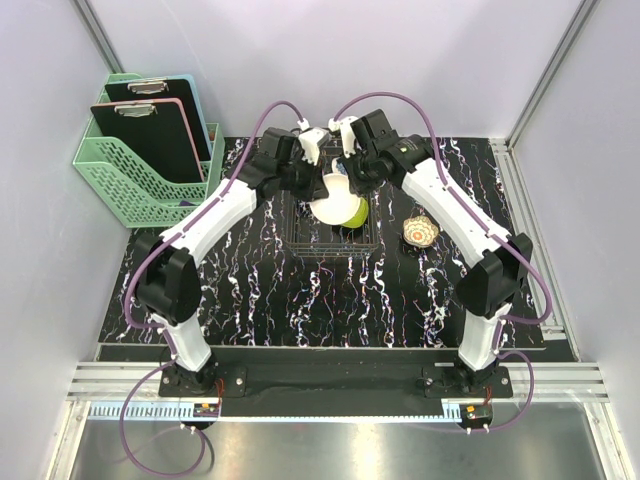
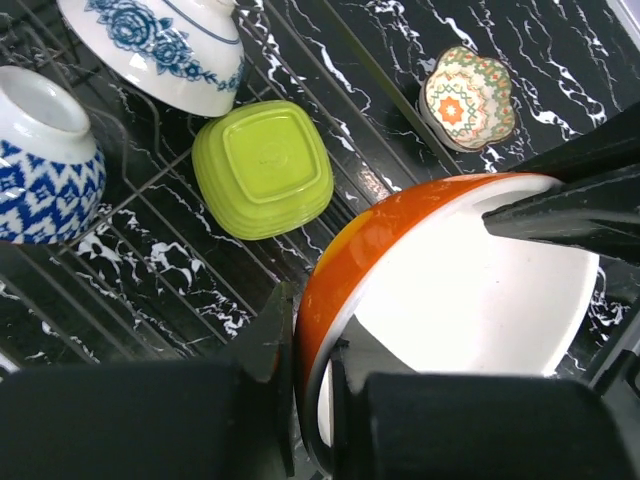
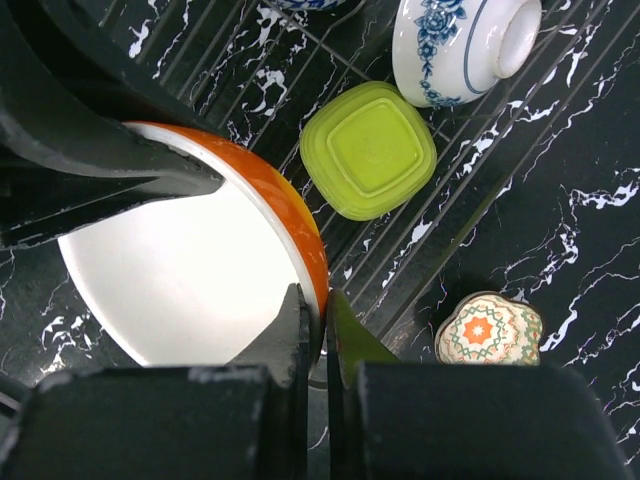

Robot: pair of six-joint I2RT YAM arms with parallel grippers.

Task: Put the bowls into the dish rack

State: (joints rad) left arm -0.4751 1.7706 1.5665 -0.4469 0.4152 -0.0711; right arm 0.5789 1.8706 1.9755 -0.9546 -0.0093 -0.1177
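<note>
We see both arms meeting over the dish rack (image 1: 300,236) at the far middle of the table (image 1: 250,300), sharing one bowl. The left end effector (image 2: 312,352) is clenched on the rim of the orange bowl (image 2: 450,300), one finger on the orange outside and the other on the white inside. The right end effector (image 3: 318,322) pinches a nearby stretch of the same rim in the same way. The orange bowl hangs tilted between them above the rack's wires; we cannot tell whether it touches the rack.

Three bowls lie in the rack. The lime green bowl (image 2: 262,168) sits upside down, its squarish foot facing up, just beside the orange bowl. The floral blue-and-white bowl (image 2: 160,45) and the zigzag blue-and-white bowl (image 2: 45,160) are tipped over, foot rings showing, on the far side of it.

A small scalloped dish (image 2: 467,97) with an orange and green pattern stands on the table just outside the rack, on the right.
</note>
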